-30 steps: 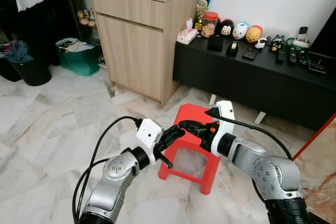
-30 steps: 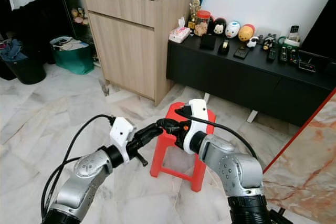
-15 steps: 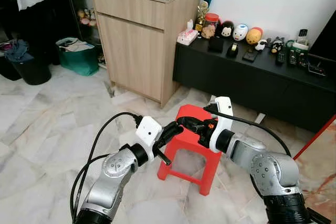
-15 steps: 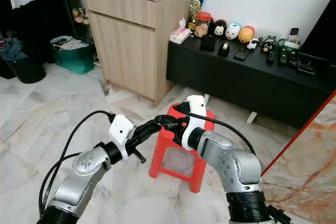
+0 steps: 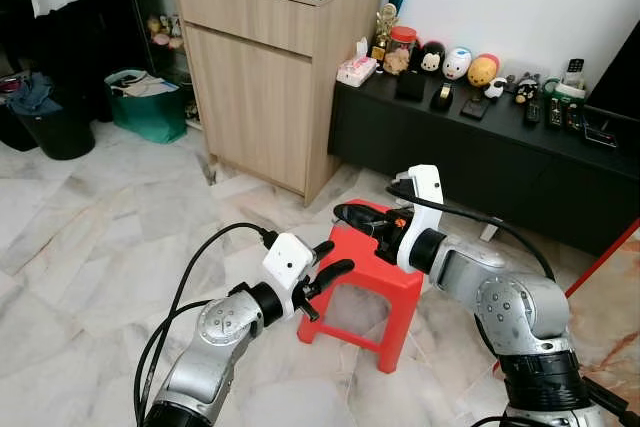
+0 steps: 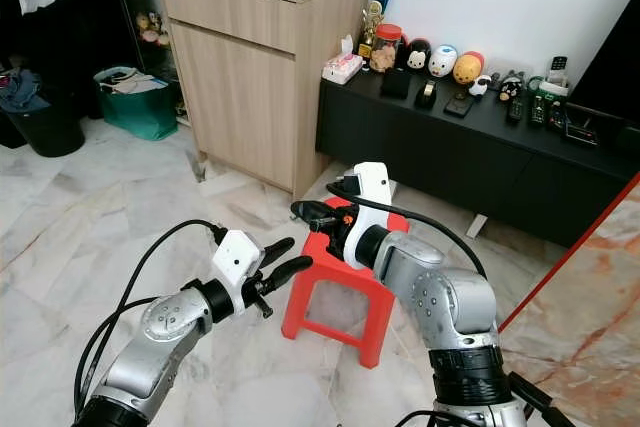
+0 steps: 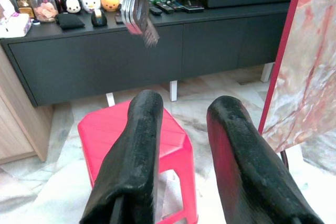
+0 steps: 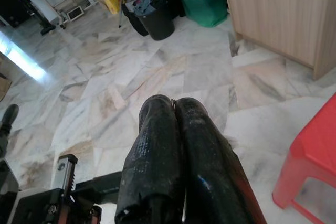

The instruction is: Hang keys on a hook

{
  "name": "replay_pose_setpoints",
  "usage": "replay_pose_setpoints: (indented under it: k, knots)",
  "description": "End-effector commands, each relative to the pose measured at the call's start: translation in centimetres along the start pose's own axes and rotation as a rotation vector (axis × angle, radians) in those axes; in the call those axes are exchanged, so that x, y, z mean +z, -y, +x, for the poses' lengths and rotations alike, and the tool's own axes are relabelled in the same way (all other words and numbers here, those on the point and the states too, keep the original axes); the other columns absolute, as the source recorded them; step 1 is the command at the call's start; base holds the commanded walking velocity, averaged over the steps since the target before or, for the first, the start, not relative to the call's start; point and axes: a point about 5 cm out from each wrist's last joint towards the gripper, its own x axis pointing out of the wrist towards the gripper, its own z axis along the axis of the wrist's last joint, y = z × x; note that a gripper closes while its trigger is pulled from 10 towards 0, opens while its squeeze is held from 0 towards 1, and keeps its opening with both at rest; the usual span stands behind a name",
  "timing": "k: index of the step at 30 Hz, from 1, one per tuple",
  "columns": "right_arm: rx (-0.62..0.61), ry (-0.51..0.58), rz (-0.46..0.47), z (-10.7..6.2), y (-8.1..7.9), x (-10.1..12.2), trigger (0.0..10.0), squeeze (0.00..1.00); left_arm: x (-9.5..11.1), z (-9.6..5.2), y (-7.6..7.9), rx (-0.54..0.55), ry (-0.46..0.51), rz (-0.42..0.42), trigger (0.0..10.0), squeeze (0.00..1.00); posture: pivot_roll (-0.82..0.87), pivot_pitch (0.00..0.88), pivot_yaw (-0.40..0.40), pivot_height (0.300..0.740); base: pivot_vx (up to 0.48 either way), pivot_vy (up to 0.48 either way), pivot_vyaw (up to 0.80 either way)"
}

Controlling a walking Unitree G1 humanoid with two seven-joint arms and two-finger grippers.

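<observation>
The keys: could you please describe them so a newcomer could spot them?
Find the red stool before the black cabinet. Above its left edge the right gripper is shut on the keys: a silver bunch dangling from its fingertips, while the open left gripper nearby holds nothing.

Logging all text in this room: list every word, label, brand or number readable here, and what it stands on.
No text can be read.
Tissue box on the black cabinet: print too small.
Red-lidded jar: label too blurred.
Remotes: buttons too small.
Keys: no legible marking.
</observation>
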Motion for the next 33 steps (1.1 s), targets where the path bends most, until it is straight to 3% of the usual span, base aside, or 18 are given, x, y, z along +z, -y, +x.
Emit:
replay_pose_setpoints:
  k: [1,2,10,21,33]
  knots:
    - [0.005,0.009,-0.004,0.1,0.0,0.5,10.0,0.0,0.1,0.2,0.0,-0.004,0.004,0.014,10.0,0.53,0.02,0.0,-0.137,0.74,0.0,0.0,0.0]
    - [0.011,0.002,-0.007,0.1,0.0,0.4,10.0,0.0,0.3,0.3,-0.2,0.011,0.017,0.01,10.0,0.0,0.02,0.0,-0.143,0.74,0.0,0.0,0.0]
    - [0.009,-0.01,-0.013,0.1,0.2,0.2,10.0,0.0,0.4,0.2,-0.3,0.008,0.007,0.025,10.0,0.0,0.03,0.0,-0.151,0.74,0.0,0.0,0.0]
    - [-0.047,-0.027,-0.026,0.0,1.5,-0.3,10.0,0.0,0.4,-0.7,-1.5,0.074,-0.009,0.048,10.0,0.0,0.04,0.0,-0.148,0.74,0.0,0.0,0.0]
    - [-0.031,-0.025,-0.016,0.1,1.4,-0.4,10.0,0.0,1.1,0.2,-1.0,0.032,0.026,0.015,10.0,0.0,0.03,0.0,-0.143,0.74,0.0,0.0,0.0]
